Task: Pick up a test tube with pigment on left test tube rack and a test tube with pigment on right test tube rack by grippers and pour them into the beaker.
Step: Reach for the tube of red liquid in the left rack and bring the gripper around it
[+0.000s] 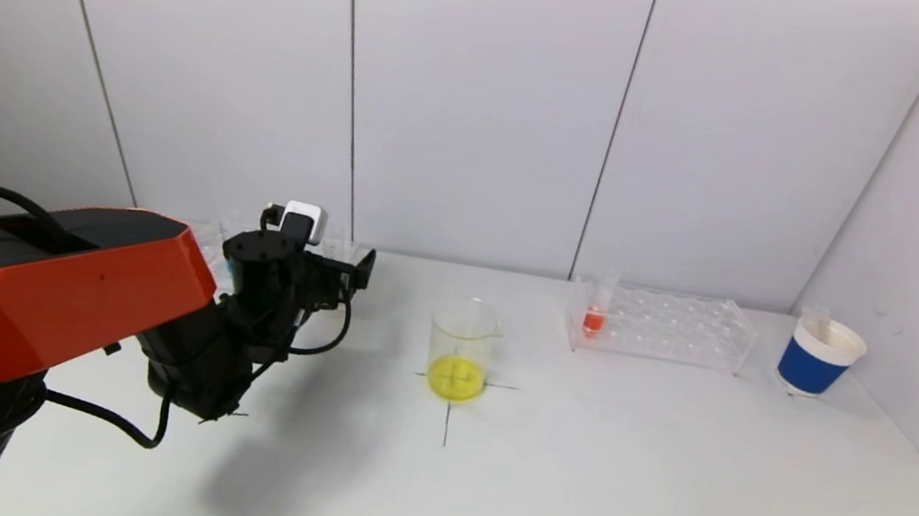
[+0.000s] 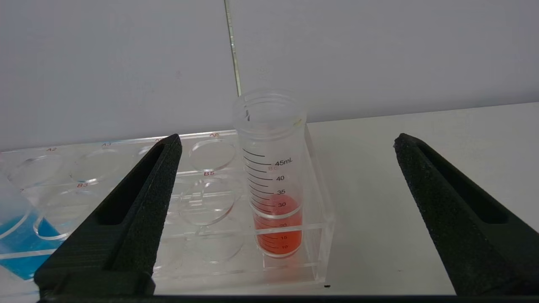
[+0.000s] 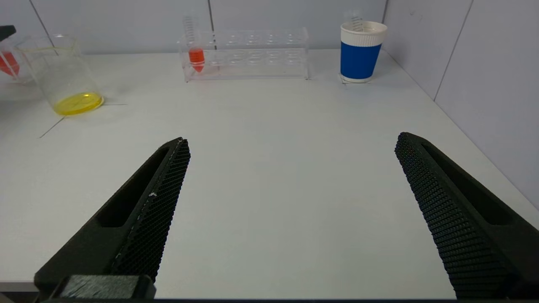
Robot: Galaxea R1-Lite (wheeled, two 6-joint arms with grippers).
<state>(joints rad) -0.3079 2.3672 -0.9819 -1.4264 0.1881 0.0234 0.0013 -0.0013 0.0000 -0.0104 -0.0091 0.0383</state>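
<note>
My left gripper [image 1: 358, 268] is open at the right end of the clear left rack [image 2: 202, 202], which my arm mostly hides in the head view [image 1: 209, 241]. In the left wrist view a graduated tube with red pigment [image 2: 273, 176] stands upright in the rack's end hole, ahead of the left gripper [image 2: 288, 141] and between its spread fingers, not touched. The beaker [image 1: 461, 349] holds yellow liquid at the table's middle. The right rack [image 1: 659, 324] holds a red-pigment tube [image 1: 596, 310] at its left end. My right gripper [image 3: 292, 140] is open and empty over bare table, out of the head view.
A tube with blue pigment [image 2: 17, 235] stands further along the left rack. A blue and white paper cup [image 1: 818, 357] stands right of the right rack near the side wall. A black cross is marked under the beaker. Walls close the back and right.
</note>
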